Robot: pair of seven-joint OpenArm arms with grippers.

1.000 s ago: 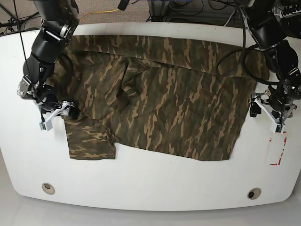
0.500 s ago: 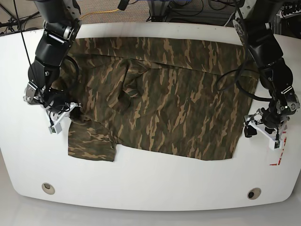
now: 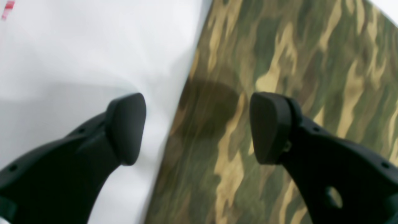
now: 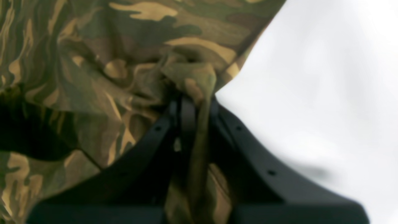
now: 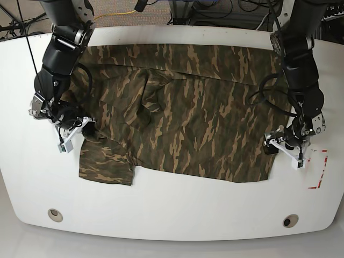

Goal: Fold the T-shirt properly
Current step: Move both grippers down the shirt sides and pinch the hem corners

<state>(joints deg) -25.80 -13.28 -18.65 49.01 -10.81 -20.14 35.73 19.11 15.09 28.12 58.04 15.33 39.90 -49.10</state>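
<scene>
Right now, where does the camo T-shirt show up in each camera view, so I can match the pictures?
Base: the T-shirt is spread across the middle of the white table.
Left wrist: it fills the right half, its edge between the open left gripper fingers.
Right wrist: it fills the left and top, bunched in the shut right gripper.
Shared landmark: the shirt's edge against the white tabletop.

Black arms [image 5: 59,54], loose cables, blk padded fingers [image 3: 126,127].

White table [image 5: 172,209], rounded corners, two round fittings [image 5: 55,214] near front edge; red-marked label [image 5: 318,171] on surface. Behind: carpeted floor, yellow cable [image 5: 115,15], black cables.
</scene>
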